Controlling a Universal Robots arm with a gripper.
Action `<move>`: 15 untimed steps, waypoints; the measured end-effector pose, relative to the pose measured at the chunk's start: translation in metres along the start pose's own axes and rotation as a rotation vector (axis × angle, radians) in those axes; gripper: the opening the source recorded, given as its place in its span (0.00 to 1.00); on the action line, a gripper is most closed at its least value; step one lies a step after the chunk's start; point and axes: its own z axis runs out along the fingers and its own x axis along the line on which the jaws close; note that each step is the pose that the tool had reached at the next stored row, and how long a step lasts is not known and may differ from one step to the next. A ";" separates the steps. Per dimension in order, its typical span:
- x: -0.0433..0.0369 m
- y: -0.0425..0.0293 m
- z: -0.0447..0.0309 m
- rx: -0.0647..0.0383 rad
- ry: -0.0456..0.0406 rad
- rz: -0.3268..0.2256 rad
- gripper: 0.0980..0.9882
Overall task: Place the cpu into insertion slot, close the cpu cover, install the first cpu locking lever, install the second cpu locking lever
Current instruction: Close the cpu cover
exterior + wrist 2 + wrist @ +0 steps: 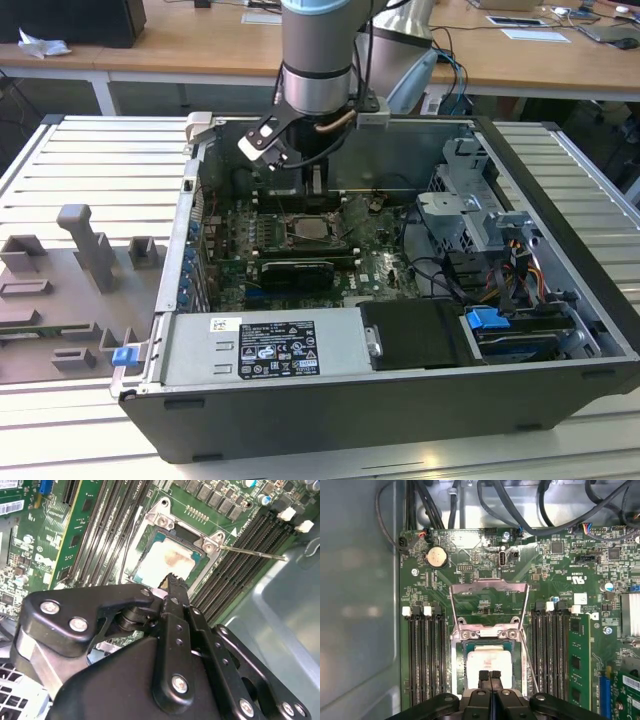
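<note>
Hand [490, 675], pressed together, empty, above pale square metal cpu [488, 661] seated in dark insertion slot [462, 656]; silvery hinged cpu cover [489, 583] open. Closing likely in hand: needs a push on its free edge.

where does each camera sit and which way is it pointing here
Exterior view: off the arm, above the open computer case, looking down into it; the arm reaches in.
First wrist view: on the arm, facing the motherboard squarely, with the cpu cover open; the end effector tips show.
Second wrist view: on the arm, looking slantwise along the end effector's black linkage.
Both wrist views share the cpu seated in the insertion slot under the end effector.
</note>
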 end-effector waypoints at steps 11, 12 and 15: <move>0.0006 0.0120 -0.0104 0.000 0.0000 0.000 0.01; 0.0007 0.0141 -0.0105 0.000 0.0000 0.000 0.01; 0.0008 0.0195 -0.0134 0.000 -0.0005 0.000 0.01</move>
